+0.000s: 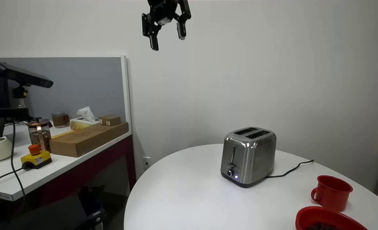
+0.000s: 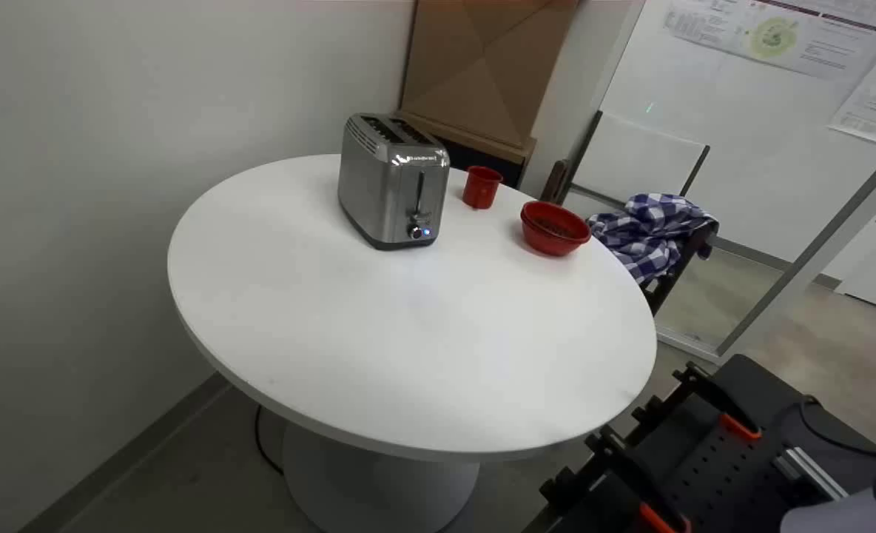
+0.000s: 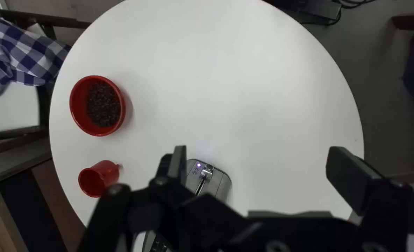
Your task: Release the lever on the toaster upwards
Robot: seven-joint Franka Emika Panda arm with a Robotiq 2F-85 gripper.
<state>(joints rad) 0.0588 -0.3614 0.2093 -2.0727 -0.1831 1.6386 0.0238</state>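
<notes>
A brushed-metal toaster (image 1: 261,161) stands upright on the white round table; it also shows in an exterior view (image 2: 368,174) and partly in the wrist view (image 3: 220,182). Its lever (image 3: 206,173) is at the bottom of the vertical slot, just above the dial, in all views. A small light (image 3: 198,165) beside the dial is lit. My gripper (image 1: 168,43) is open and empty, high above the table and apart from the toaster. In the wrist view my gripper (image 3: 257,152) shows its fingers wide apart; they and the gripper body hide much of the toaster.
A red mug (image 1: 335,195) and a red bowl (image 3: 76,105) with dark contents stand on the table (image 2: 319,355) near the toaster. A black cord (image 1: 288,172) runs from the toaster. A wall stands behind the table. A chair with a checked cloth (image 2: 652,229) is beside it.
</notes>
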